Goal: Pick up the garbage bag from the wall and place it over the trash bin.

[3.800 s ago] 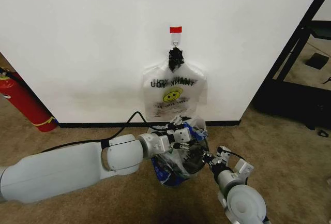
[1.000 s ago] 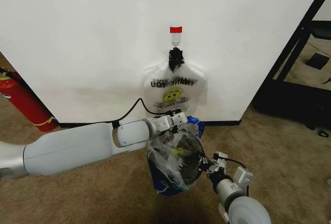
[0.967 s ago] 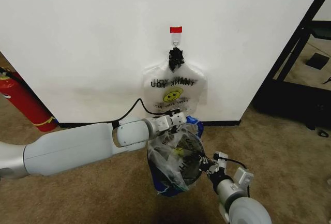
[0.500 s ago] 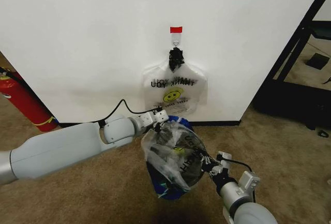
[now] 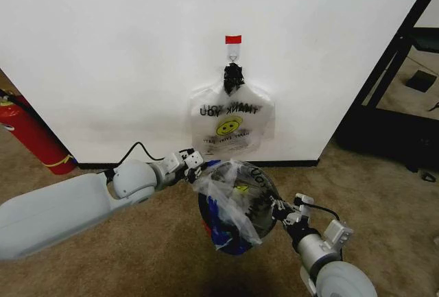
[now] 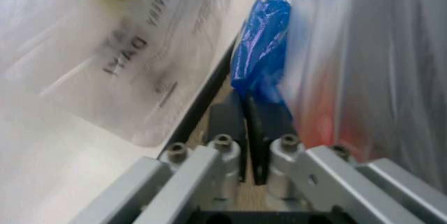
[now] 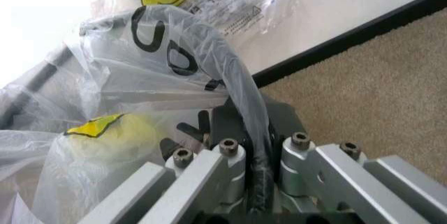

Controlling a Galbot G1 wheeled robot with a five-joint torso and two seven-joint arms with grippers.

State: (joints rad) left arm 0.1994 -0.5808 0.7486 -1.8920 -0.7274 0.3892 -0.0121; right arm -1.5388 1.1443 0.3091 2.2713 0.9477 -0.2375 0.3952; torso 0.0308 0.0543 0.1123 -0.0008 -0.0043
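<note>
Head view: the garbage bag (image 5: 230, 197) is draped over the trash bin (image 5: 248, 223), on the carpet just in front of the wall (image 5: 103, 50), below the smiley bag (image 5: 230, 122) on the hook. The left gripper (image 5: 194, 164) is letting go of the bag's edge on the wall side of the bin; the right gripper (image 5: 283, 212) pinches the opposite rim, away from the wall. A fire extinguisher (image 5: 31, 136) stands well apart along the wall.

Left wrist view: jaws nearly shut but opening, letting go of thin film, with the blue patch (image 6: 260, 46) just beyond and the smiley bag beside it.

Right wrist view: jaws clamped on a twisted band of the garbage bag (image 7: 234, 90) against the bin rim.

Judgement: the film looks light, limp, slippery and easy to tear; hold it at the mouth hem on 2 opposite sides.
</note>
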